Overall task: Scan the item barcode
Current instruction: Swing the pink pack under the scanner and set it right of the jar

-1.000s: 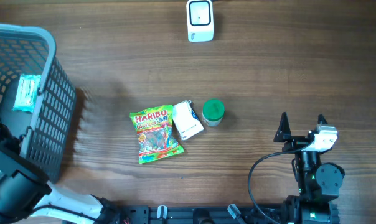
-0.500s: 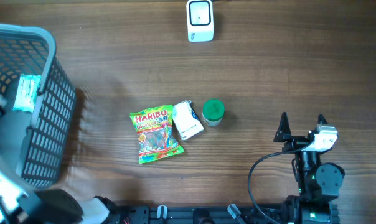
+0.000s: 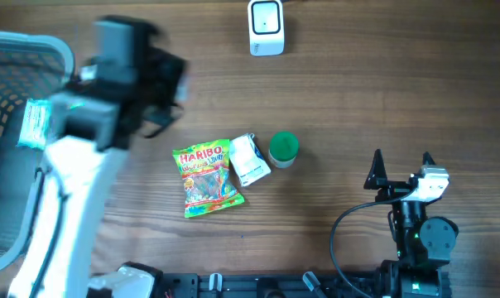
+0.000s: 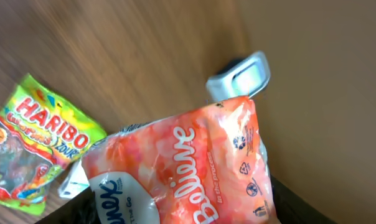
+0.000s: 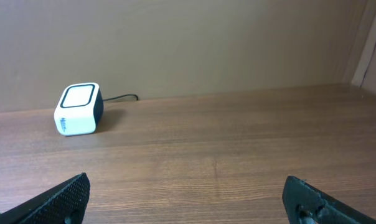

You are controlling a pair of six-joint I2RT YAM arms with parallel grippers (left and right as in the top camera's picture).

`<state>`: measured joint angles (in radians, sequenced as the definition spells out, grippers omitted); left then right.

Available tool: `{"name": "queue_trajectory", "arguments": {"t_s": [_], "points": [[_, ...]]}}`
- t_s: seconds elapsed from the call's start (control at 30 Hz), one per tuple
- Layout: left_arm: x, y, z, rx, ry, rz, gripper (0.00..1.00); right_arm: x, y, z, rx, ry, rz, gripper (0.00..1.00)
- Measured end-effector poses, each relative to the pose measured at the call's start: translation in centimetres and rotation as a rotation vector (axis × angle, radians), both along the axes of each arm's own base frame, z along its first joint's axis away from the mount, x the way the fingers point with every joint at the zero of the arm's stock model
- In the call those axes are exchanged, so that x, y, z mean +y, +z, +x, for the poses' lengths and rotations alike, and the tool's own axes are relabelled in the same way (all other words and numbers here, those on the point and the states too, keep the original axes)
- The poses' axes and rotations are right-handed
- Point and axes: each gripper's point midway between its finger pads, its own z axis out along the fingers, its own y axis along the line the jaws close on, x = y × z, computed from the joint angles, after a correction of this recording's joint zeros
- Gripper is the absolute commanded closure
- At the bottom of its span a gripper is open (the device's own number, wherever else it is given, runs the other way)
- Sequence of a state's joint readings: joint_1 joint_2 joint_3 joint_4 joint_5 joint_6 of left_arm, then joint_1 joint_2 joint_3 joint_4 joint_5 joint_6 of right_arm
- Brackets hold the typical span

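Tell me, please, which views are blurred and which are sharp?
Overhead: the left arm is strongly smeared and the basket beside it is soft, while the Haribo bag and the scanner are sharp. Left wrist: the orange snack bag, close to the lens, is slightly soft; the wooden table behind is streaked. Right wrist: scanner and table are sharp.

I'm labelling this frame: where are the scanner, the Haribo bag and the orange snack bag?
scanner (image 3: 266, 29), overhead view, centre of its top.
Haribo bag (image 3: 207, 180), overhead view, middle of its front.
orange snack bag (image 4: 194, 168), left wrist view, middle of its printed front.
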<state>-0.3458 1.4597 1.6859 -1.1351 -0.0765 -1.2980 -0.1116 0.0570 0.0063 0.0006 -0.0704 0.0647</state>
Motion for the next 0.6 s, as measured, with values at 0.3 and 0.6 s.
{"name": "queue_trajectory", "arguments": {"t_s": [0.3,0.6], "points": [[-21.0,-13.9,-0.1,0.093,-0.446,0.164,0.36,0.0,0.0,0.0,0.0,0.0,0.0,0.0],[-28.8,-21.0,-2.8,0.001,-0.815,0.39,0.37,0.0,0.0,0.0,0.0,0.0,0.0,0.0]]}}
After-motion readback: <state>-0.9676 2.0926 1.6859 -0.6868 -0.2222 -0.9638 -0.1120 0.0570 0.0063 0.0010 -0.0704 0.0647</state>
